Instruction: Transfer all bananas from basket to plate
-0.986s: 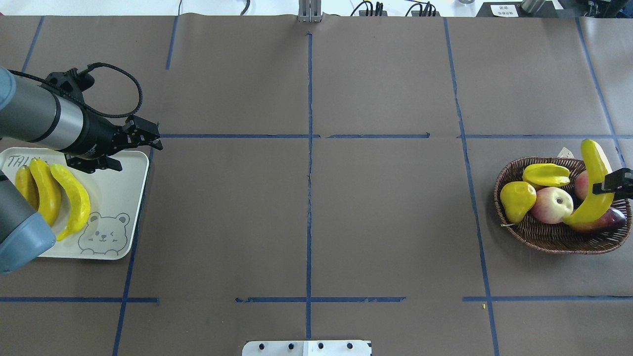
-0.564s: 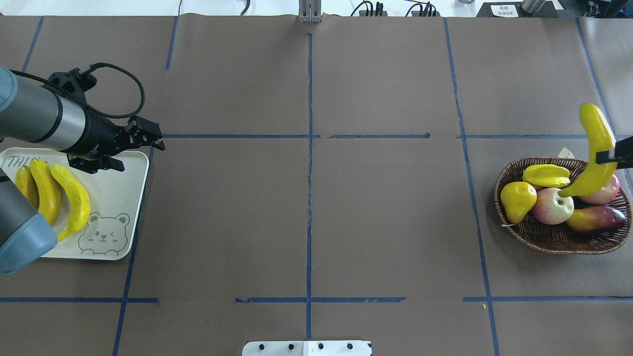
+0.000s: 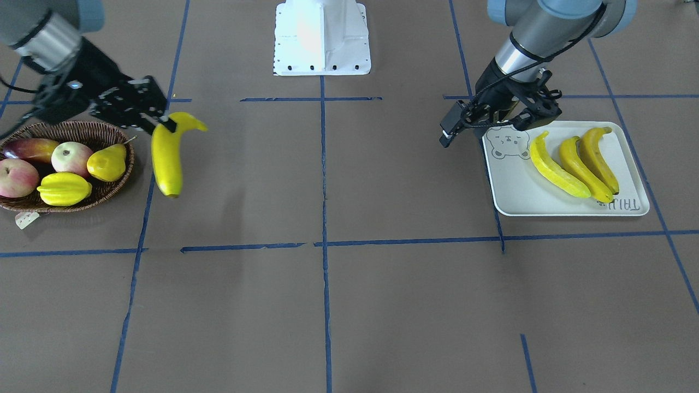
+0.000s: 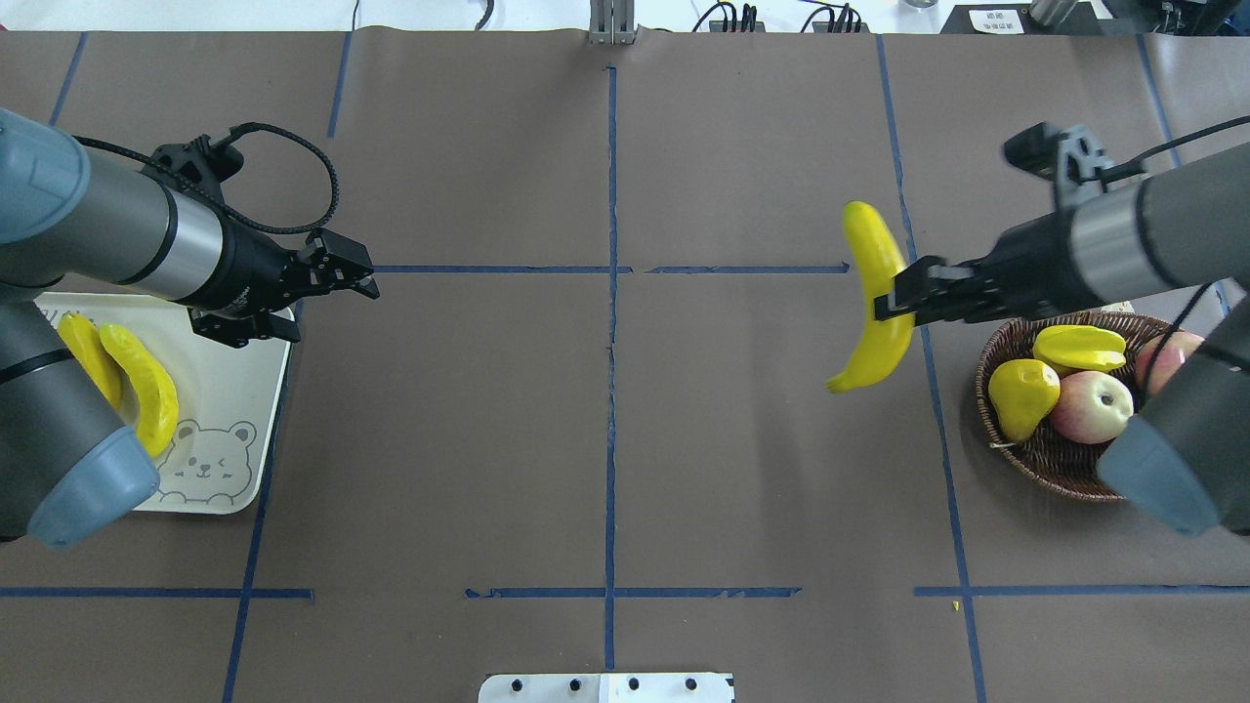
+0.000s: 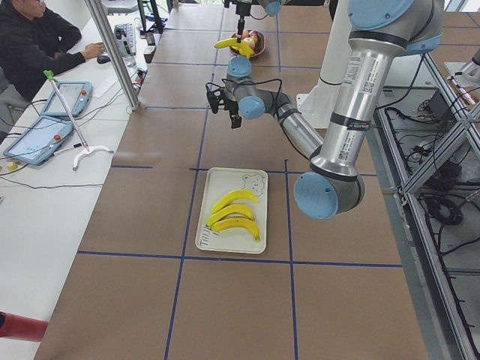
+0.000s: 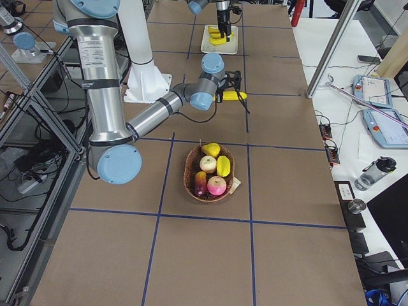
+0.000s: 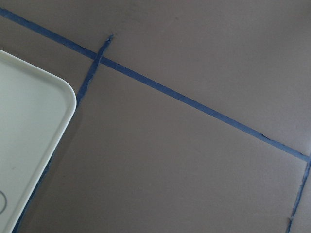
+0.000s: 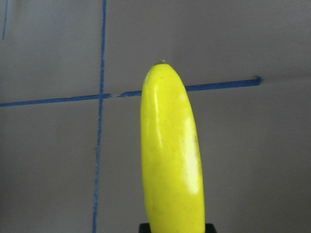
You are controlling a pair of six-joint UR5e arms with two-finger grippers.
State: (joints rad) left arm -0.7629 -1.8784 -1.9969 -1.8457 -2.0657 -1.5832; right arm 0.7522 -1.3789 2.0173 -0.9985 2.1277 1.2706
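The last banana hangs in the air just beside the basket, pinched mid-length by the right gripper so it travels clear of the table. Well apart from the basket, three bananas lie on the plate. The left gripper hovers there with its jaws apart, probably for a handover.

right claw grips a banana just beside the basket.
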